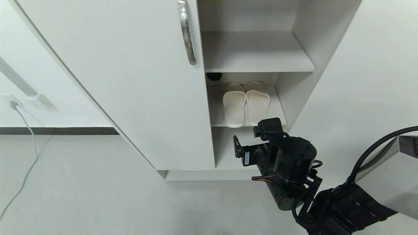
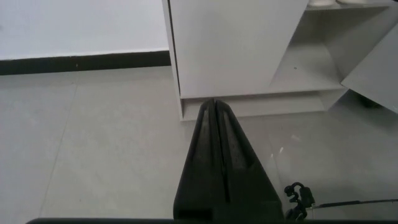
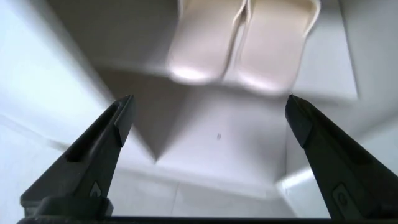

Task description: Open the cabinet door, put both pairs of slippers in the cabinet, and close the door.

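Grey floor is fronting the cabinet, its door standing open, one pair of slippers lying on its middle shelf, the right tool gaping empty just below that shelf, the left tool sitting closed before the cabinet's foot; hazard: the spread right tool, if raised, is risking clipping the shelf edge and dislodging the pair.

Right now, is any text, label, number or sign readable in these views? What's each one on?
Nothing legible in any view.
The white sticker by the right gripper: print too small to read.
On the slippers and the cabinet door: no markings seen.
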